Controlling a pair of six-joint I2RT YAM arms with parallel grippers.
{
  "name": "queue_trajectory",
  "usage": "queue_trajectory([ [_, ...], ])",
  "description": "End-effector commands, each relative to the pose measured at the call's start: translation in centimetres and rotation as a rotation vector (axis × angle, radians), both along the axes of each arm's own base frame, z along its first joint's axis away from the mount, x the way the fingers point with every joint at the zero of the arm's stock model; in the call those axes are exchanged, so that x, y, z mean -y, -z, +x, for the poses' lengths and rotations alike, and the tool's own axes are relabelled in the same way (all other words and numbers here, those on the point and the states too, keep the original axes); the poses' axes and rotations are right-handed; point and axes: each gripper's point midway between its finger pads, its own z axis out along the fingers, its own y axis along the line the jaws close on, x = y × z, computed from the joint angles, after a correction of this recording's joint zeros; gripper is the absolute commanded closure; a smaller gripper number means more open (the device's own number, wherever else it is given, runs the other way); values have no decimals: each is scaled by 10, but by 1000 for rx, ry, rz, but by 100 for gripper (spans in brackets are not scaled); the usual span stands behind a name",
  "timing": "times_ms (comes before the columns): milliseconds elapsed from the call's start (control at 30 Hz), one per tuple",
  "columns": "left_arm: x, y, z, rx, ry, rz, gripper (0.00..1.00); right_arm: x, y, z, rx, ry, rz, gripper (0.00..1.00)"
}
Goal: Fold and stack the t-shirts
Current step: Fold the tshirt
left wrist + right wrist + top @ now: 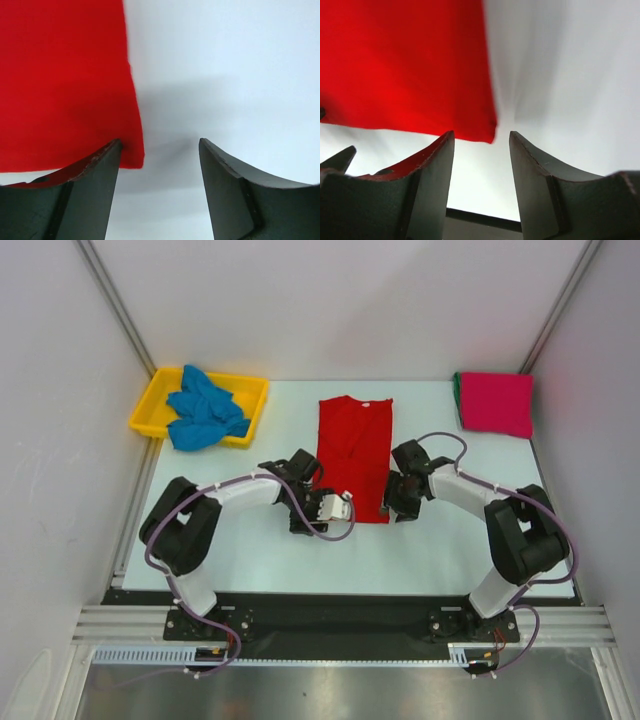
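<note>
Red t-shirt (354, 455) flat, narrow rectangle, collar up top — left pincer (160, 145) & right pincer (481, 135) both agape, empty.

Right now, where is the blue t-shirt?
In the top view, the blue t-shirt lies crumpled in the yellow tray at the far left corner of the table, left of the red t-shirt spread flat mid-table.

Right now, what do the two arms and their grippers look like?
Both the left arm and the right arm have bulky black joints joined by white link sections, with a thin purplish cable looping alongside each. The left gripper and right gripper end in dark matte wedge-shaped fingers that taper to narrow tips, their edges slightly scuffed.
</note>
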Motion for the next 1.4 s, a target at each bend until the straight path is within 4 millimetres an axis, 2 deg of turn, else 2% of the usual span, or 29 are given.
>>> queue_trajectory([
  [0, -3, -3, 12, 132, 66, 4, 31, -1, -8, 8, 47, 63, 35, 46],
  [100, -1, 1, 17, 173, 56, 6, 32, -2, 1, 1, 34, 65, 38, 46],
  [200, -2, 7, 21, 190, 25, 17, 37, -2, 8, -1, 22, 85, 45, 47],
  [333, -3, 13, 19, 196, 36, 21, 52, 4, 16, -3, 16, 122, 27, 50],
  [400, -5, 18, 19, 206, 39, 32, 59, 6, 22, -6, 8, 140, 29, 61],
  [433, -5, 19, 20, 211, 40, 34, 68, 5, 24, -6, 8, 146, 35, 67],
  [467, -5, 21, 20, 210, 38, 36, 73, 5, 27, -9, -4, 149, 37, 78],
  [500, -5, 21, 21, 211, 36, 36, 79, 3, 28, -7, -2, 153, 50, 83],
  [533, -4, 20, 20, 206, 35, 35, 97, 1, 29, -8, -13, 154, 63, 89],
  [567, -4, 18, 20, 196, 15, 32, 100, 0, 30, -9, -18, 155, 68, 99],
  [633, -3, 11, 18, 163, 1, 35, 100, -2, 22, -11, -13, 145, 75, 100],
  [733, -7, -4, 5, 92, -26, 48, 100, 7, 13, -26, -22, 123, 51, 100],
  [767, -14, -10, -7, 67, -21, 59, 100, 11, 3, -35, -16, 109, 47, 100],
  [833, -18, -16, -23, 39, 7, 49, 100, 17, 0, -53, -35, 83, 24, 100],
  [867, -27, -21, -36, 21, 18, 64, 100, 18, -8, -70, -44, 49, 12, 100],
  [933, -32, -25, -55, -14, 35, 82, 100, 22, -10, -94, -65, 17, -19, 100],
  [967, -42, -27, -72, -64, 15, 101, 100, 21, -18, -115, -85, -8, -32, 100],
  [1033, -46, -36, -97, -107, 23, 99, 100, 18, -24, -140, -100, -36, -30, 100],
  [1067, -58, -35, -119, -162, 36, 141, 100, 17, -27, -154, -137, -2, -24, 100],
  [1100, -61, -39, -134, -183, 70, 154, 100, 6, -37, -172, -126, -56, 16, 100],
  [1167, -70, -63, -164, -250, 106, 132, 100, -1, -53, -194, -139, -64, 43, 100],
  [1267, -67, -97, -174, -240, 101, 48, 100, -7, -73, -202, -132, -67, 72, 100],
  [1367, -55, -116, -162, -180, 77, -20, 100, -13, -82, -191, -113, -81, 93, 100],
])
